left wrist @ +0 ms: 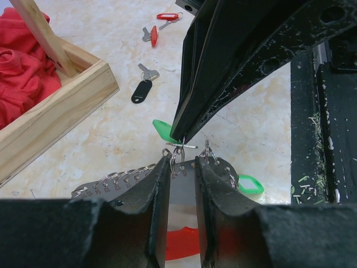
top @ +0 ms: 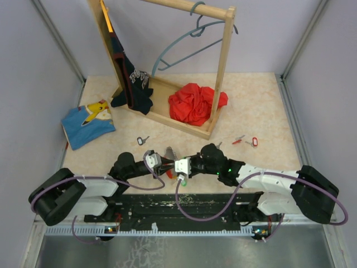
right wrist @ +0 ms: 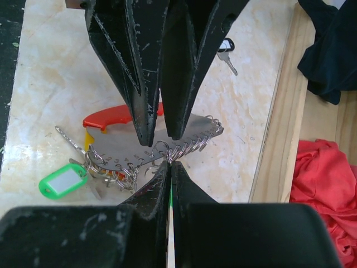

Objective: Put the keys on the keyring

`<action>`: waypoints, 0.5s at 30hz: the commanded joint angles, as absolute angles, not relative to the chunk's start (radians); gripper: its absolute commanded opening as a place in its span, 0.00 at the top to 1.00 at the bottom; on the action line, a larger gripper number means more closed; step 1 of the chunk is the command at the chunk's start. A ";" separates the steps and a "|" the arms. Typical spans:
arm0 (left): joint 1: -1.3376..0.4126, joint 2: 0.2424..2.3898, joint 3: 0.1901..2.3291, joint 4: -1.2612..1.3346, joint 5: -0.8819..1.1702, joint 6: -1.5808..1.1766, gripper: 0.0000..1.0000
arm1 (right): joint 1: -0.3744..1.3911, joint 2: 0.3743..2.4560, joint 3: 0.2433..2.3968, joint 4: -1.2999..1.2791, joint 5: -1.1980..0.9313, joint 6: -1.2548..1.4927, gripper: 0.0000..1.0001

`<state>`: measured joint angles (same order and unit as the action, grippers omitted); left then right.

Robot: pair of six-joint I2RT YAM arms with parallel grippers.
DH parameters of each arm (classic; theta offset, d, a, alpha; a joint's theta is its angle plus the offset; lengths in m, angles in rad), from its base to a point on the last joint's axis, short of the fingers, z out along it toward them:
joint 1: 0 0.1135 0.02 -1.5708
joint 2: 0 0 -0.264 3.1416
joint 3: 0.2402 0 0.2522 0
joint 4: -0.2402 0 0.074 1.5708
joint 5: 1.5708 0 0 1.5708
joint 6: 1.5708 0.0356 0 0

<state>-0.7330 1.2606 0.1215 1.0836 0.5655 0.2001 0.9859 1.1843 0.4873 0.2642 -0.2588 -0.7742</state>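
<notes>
The keyring (right wrist: pixel 111 146) is a silver plate edged with small numbered rings, joined to a red strap (right wrist: pixel 111 117) and held above the table near its front edge (top: pixel 170 155). My left gripper (left wrist: pixel 182 167) is open, its fingers apart on either side of the plate's edge. My right gripper (right wrist: pixel 170 164) is shut on a small ring at that edge, with a green key tag (left wrist: pixel 162 131) behind its tips. A second green tag (right wrist: pixel 61 181) hangs on the keyring. Loose keys lie beyond: one with a black tag (top: pixel 143 139), and a red one (top: pixel 239 139).
A wooden rack (top: pixel 192 125) at the back holds a red cloth (top: pixel 195 103), a dark shirt (top: pixel 134 84) and a grey hanger (top: pixel 184 47). A blue shirt (top: pixel 88 124) lies at the left. A red tag (top: pixel 252 142) sits by the red key.
</notes>
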 commanded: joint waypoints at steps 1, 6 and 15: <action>-0.729 1.275 0.157 1.049 0.586 0.211 0.70 | 0.989 1.150 0.547 0.294 -0.288 -0.795 1.00; -0.729 1.303 0.188 1.005 0.612 0.220 0.69 | 0.989 1.152 0.553 0.293 -0.292 -0.799 1.00; -0.729 1.340 0.214 0.974 0.630 0.228 0.78 | 0.989 1.152 0.563 0.289 -0.305 -0.806 1.00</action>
<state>-0.7330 1.3281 0.1852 0.9936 0.5999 0.2150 0.9859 1.1843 0.4942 0.2398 -0.2790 -0.7937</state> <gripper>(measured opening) 0.256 0.006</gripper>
